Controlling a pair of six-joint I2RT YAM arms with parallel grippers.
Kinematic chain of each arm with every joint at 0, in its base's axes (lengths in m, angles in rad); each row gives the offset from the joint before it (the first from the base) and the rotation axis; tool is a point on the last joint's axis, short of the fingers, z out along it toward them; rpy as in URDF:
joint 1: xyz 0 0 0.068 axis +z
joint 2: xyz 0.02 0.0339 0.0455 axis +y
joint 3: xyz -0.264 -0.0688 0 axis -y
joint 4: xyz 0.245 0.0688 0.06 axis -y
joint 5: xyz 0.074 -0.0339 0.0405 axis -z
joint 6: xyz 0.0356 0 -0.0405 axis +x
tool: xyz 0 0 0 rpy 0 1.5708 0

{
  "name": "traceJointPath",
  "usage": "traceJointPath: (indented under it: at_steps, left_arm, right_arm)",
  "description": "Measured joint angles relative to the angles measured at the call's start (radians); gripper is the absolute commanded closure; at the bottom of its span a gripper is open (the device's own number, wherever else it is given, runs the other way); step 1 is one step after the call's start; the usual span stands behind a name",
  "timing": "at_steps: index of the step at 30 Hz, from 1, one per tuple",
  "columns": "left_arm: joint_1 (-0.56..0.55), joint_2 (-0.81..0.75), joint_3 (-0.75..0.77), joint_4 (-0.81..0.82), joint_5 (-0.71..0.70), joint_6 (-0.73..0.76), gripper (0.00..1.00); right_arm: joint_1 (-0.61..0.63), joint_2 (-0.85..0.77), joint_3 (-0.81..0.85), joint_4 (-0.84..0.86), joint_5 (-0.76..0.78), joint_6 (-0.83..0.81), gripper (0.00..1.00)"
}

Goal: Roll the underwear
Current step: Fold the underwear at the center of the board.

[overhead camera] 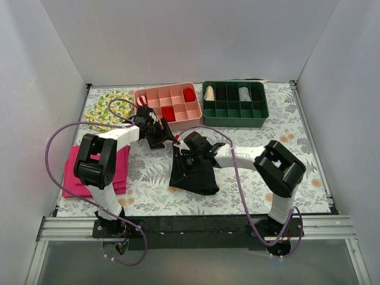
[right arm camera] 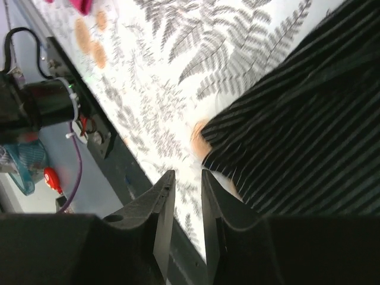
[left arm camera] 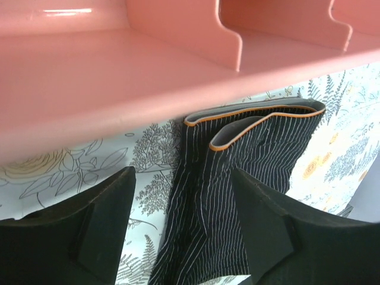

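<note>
The underwear [overhead camera: 199, 176] is black with thin white pinstripes and an orange-edged waistband. It lies loosely bunched on the fern-print table, near the middle. In the left wrist view it [left arm camera: 237, 148] stretches from the pink tray down between my fingers, flat on the table. My left gripper [overhead camera: 159, 135] [left arm camera: 183, 178] is open, straddling the cloth without gripping it. My right gripper [overhead camera: 187, 159] [right arm camera: 187, 173] hovers over the cloth's near-left part, its jaws a narrow gap apart with nothing between them. The underwear's edge [right arm camera: 297, 130] lies just beside its right finger.
A pink compartment tray [overhead camera: 168, 104] [left arm camera: 119, 71] stands right behind the left gripper. A green compartment tray [overhead camera: 234, 113] is at the back right. A folded magenta cloth [overhead camera: 74, 172] and a lemon-print cloth [overhead camera: 107, 110] lie at the left. The table's black front rail [right arm camera: 119, 160] is close.
</note>
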Motion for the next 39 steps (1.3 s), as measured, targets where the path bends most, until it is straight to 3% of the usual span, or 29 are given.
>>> traceJointPath:
  at_steps: [3,8,13,21,33,39]
  left_arm:
    - [0.002,-0.023,-0.009,-0.005,-0.001,0.0,0.31]
    - [0.004,-0.061,-0.018,-0.028,0.001,0.0,0.32]
    - [0.004,-0.085,-0.029,-0.04,0.04,0.0,0.43]
    - [-0.002,-0.109,-0.075,-0.094,0.116,0.006,0.46]
    - [-0.153,-0.157,-0.119,-0.121,0.092,-0.021,0.55]
    - [-0.161,-0.147,-0.127,-0.118,0.046,-0.026,0.61]
  right_arm:
    - [-0.005,-0.118,-0.054,-0.037,0.052,-0.005,0.68]
    - [-0.026,-0.338,-0.064,-0.143,0.217,-0.024,0.78]
    - [-0.075,-0.464,-0.159,-0.173,0.309,-0.027,0.93]
    - [-0.087,-0.407,-0.277,-0.205,0.322,-0.027,0.97]
    - [-0.087,-0.353,-0.291,-0.165,0.288,-0.037,0.99]
    - [-0.088,-0.35,-0.316,-0.146,0.278,-0.04,0.99]
